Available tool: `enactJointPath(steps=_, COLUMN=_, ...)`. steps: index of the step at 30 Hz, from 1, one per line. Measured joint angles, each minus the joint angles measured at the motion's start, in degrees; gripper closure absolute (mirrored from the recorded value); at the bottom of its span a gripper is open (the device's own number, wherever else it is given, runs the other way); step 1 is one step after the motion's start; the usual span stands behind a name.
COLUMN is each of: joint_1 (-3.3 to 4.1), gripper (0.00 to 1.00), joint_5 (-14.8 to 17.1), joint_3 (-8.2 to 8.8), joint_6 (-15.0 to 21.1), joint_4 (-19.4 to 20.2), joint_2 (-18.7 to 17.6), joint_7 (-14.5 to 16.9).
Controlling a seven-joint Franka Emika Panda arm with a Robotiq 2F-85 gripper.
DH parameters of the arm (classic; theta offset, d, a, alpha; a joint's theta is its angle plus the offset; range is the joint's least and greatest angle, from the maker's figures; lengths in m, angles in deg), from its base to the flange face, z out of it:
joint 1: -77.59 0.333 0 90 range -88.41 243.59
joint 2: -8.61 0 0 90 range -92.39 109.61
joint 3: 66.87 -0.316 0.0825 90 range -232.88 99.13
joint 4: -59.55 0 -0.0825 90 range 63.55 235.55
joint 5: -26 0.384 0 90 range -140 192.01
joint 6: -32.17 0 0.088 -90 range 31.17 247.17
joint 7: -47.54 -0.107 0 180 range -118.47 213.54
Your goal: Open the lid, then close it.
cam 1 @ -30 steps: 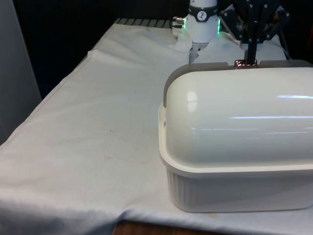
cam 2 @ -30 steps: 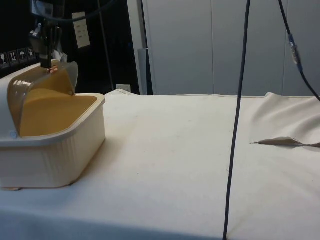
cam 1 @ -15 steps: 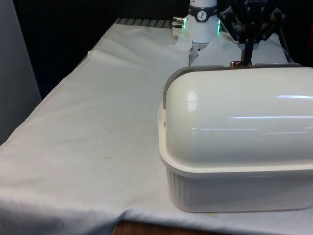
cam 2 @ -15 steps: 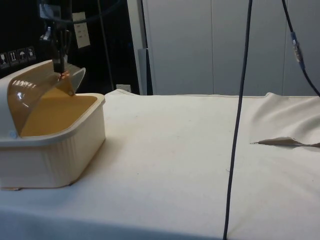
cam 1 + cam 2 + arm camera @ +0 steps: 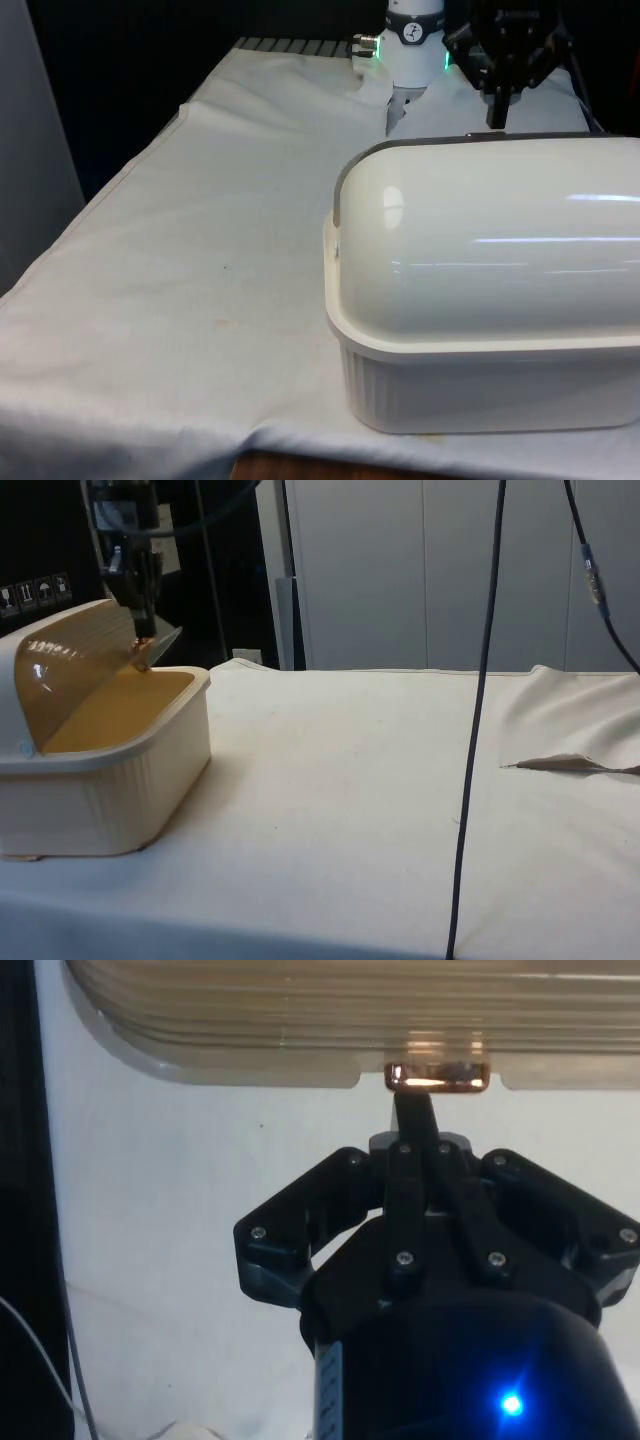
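Presently the gripper (image 5: 413, 1100) is pushing on the copper handle (image 5: 437, 1076) with fingers pressed together, guiding the translucent lid (image 5: 75, 670) along the bread box (image 5: 480, 300) curve.

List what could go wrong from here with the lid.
1. The gripper only pushes on the small copper handle at the lid's edge, so it may slip off and the partly open lid could drop shut.
2. The bread box sits loose on the cloth; a push that strays off the lid's arc could drag or tip it.
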Motion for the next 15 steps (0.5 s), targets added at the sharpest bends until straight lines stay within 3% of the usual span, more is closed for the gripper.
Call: enactJointPath(steps=15, joint_1=0.00, gripper=1.00, joint_5=0.11, joint_3=-0.52, joint_6=-3.38, joint_4=0.34, joint_2=-0.97, joint_7=-0.06)
